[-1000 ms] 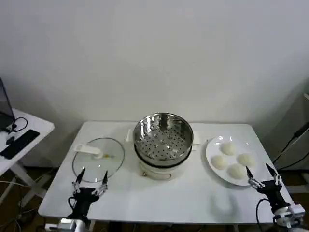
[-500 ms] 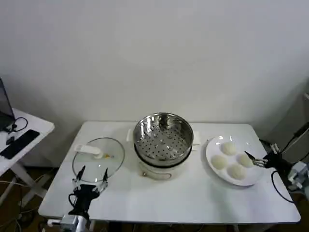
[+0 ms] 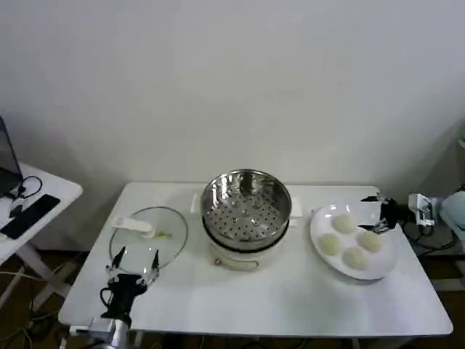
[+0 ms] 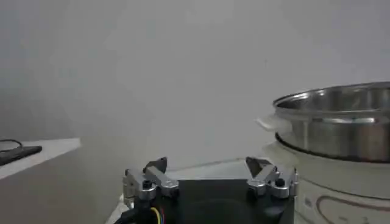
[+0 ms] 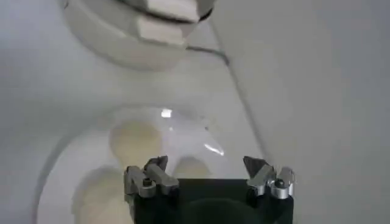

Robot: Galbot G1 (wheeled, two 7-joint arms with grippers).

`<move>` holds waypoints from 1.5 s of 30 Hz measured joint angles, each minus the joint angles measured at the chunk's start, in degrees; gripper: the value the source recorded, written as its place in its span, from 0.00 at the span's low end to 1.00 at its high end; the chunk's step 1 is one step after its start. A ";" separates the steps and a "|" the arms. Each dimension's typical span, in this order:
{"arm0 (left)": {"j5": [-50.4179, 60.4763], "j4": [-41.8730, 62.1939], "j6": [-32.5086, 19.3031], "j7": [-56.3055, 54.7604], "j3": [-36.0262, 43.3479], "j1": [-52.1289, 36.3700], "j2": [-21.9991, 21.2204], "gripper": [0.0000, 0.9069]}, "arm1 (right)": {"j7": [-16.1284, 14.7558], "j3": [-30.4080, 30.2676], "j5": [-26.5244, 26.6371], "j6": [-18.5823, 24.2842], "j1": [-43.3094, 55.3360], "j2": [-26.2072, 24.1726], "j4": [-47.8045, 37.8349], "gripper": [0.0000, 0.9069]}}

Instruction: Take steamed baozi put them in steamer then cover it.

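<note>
Your right gripper point(image 3: 375, 214) hovers unclenched over the baozi point(image 3: 370, 241). They look soft; pinch one gently across its middle. Left gripper point(image 3: 135, 260) idles, spread

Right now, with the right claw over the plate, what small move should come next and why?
Probably lower the open right claw onto the nearest baozi. All four buns sit on the plate, and the steamer holds none.

A white table point(image 3: 290, 298) carries the cover point(image 3: 149, 236), the steamer point(image 3: 245, 207) and a plate point(image 3: 378, 265).
</note>
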 measured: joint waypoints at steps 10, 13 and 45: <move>-0.25 0.62 0.44 -0.11 0.06 -0.67 0.46 1.00 | -3.59 -10.58 -7.08 0.85 10.21 7.10 -11.72 1.00; -0.32 0.62 0.61 -0.14 0.05 -0.83 0.61 1.00 | -3.74 -11.60 -8.78 1.20 11.25 9.40 -14.61 1.00; -0.92 2.35 0.13 -0.35 -0.89 -0.65 0.96 1.00 | 0.57 -8.28 -20.40 3.75 12.18 24.05 -32.52 1.00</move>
